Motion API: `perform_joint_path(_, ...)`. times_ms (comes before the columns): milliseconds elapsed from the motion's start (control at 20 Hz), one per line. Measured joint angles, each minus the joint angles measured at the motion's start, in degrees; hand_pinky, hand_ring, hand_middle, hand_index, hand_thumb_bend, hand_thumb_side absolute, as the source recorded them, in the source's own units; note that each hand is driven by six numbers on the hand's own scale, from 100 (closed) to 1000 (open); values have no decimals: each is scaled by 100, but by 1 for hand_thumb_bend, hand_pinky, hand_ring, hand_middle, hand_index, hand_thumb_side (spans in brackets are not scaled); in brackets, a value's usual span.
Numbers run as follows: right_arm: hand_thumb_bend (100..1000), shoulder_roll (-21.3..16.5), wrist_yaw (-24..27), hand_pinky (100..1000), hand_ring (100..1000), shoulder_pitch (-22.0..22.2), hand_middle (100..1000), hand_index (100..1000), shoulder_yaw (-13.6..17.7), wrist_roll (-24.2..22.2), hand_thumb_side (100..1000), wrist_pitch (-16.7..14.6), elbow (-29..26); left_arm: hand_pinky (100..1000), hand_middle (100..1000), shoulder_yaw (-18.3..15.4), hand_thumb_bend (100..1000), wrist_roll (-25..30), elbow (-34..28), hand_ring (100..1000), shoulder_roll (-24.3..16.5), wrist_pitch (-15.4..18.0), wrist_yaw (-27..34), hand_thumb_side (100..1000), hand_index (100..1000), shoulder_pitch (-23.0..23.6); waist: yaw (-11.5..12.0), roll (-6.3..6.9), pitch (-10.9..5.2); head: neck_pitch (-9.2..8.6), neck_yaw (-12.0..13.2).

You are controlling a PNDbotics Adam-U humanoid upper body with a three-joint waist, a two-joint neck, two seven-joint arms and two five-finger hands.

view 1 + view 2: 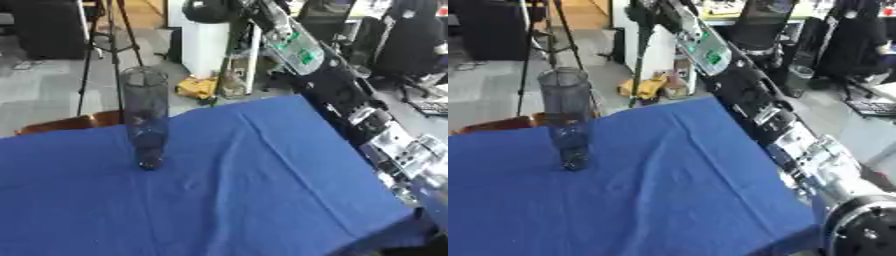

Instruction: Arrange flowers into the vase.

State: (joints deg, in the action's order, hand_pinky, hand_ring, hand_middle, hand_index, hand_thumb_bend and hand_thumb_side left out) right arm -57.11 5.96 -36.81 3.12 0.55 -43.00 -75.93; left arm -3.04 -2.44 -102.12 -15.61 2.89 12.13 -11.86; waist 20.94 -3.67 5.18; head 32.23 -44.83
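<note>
Right arm (754, 105) stretches far past the table!
Its hand is out of sight; the vase (145, 117) stands upright on blue cloth (245, 190).

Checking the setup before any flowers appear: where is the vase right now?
The clear vase stands upright on the blue tablecloth, left of centre and near the table's far edge, in front of a tripod; the robot's right arm extends past the table's right side.

A blue cloth (262, 175) covers the table in front of me, creased in long folds. Beyond its far edge I see a grey floor (44, 85), a tripod (109, 45) standing on it, a white cabinet (206, 47), and something yellow (197, 86) lying at the cabinet's foot.
</note>
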Motion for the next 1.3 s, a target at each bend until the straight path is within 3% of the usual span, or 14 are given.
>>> perform_joint_path(750,100,91,97,100,115,-99,100,184,-68,417,1000,133,-58,493,601,0,331,15,0,547,0,-5,24,925,822,2,52,0,-64,0,-111)
perform_joint_path(800,100,91,97,100,100,-99,100,243,-68,431,1000,139,-66,492,601,0,334,15,0,547,0,-4,24,925,822,2,52,0,-64,0,-111)
perform_joint_path(900,100,111,106,100,100,-141,100,243,-46,481,1000,110,-105,492,601,0,334,16,1,547,0,-4,24,925,822,10,65,0,-66,-1,-111)
perform_joint_path(1300,100,134,127,100,100,-204,100,235,105,1071,1000,17,-212,491,600,0,335,16,2,546,0,-3,24,925,822,19,98,0,-68,-6,-111)
